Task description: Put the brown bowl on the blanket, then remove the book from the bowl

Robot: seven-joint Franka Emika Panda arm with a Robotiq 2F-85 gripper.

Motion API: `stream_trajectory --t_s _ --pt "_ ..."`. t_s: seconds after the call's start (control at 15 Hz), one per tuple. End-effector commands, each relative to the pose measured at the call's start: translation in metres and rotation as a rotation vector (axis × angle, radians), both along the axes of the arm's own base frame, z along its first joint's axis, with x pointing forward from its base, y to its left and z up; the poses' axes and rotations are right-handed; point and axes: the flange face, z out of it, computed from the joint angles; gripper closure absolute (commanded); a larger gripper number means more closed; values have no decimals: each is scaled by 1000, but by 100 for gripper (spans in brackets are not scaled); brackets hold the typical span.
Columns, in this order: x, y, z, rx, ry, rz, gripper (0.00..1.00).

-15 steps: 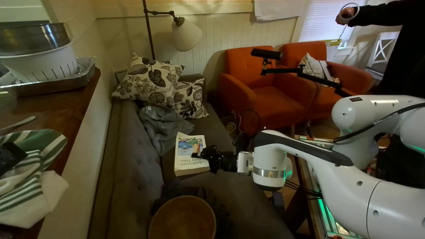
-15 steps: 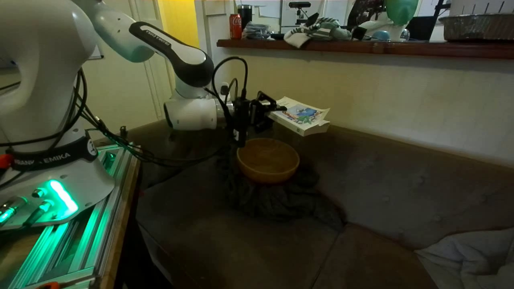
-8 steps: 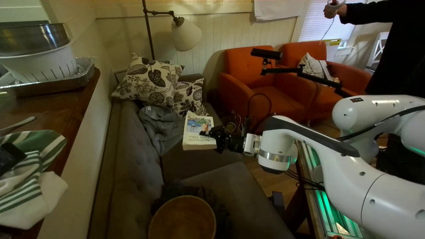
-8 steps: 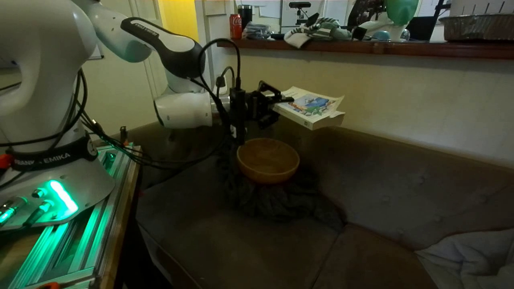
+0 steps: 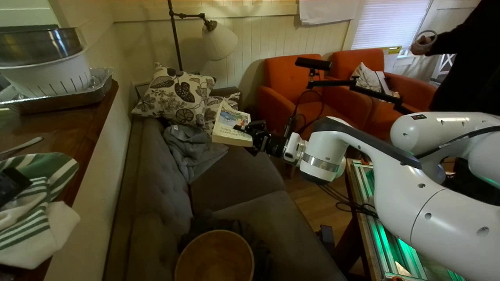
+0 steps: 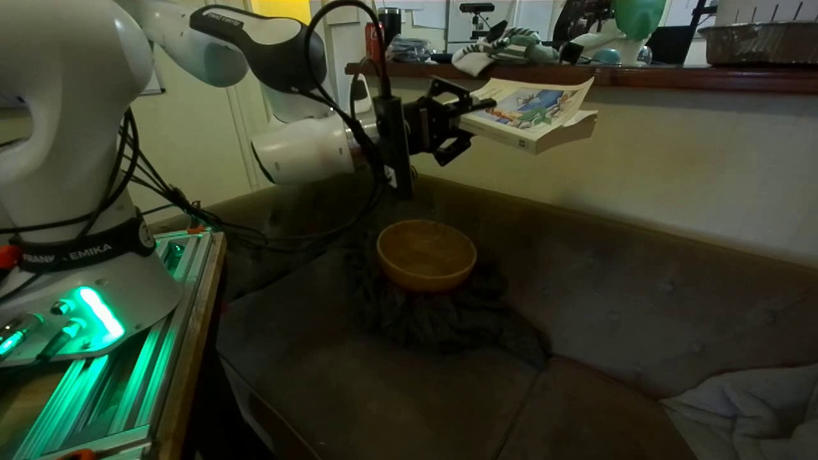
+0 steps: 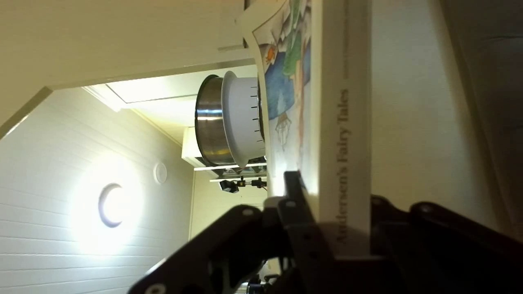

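The brown bowl (image 5: 215,259) stands upright on a dark crumpled blanket (image 6: 441,322) on the sofa; the bowl also shows in an exterior view (image 6: 427,259), and no book is in it. The book (image 5: 230,127), a thick white paperback with a picture cover, is held in the air well above the sofa. My gripper (image 6: 478,121) is shut on one edge of the book (image 6: 521,118), one finger on the cover and one beneath. In the wrist view the spine of the book (image 7: 345,122) stands between the fingers; the lower fingertip is mostly hidden.
Patterned pillows (image 5: 175,93) and a grey cloth (image 5: 193,150) lie at the sofa's far end. The sofa backrest (image 5: 156,187) and a wooden ledge (image 6: 639,78) border the area. Orange armchairs (image 5: 289,93) and a lamp (image 5: 219,39) stand behind.
My gripper has lifted the book higher and carried it away from the bowl, toward the pillow end of the sofa. The book stays gripped. The bowl and blanket have not moved.
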Motion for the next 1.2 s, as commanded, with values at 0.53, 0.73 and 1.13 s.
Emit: stream_trajectory --t_s 0.53,0.73,1.13 --pt "45 2 65 1 -121 -90 94" --pt "69 26 90 -19 -142 -95 94" --pt "104 96 113 -137 -152 -18 94"
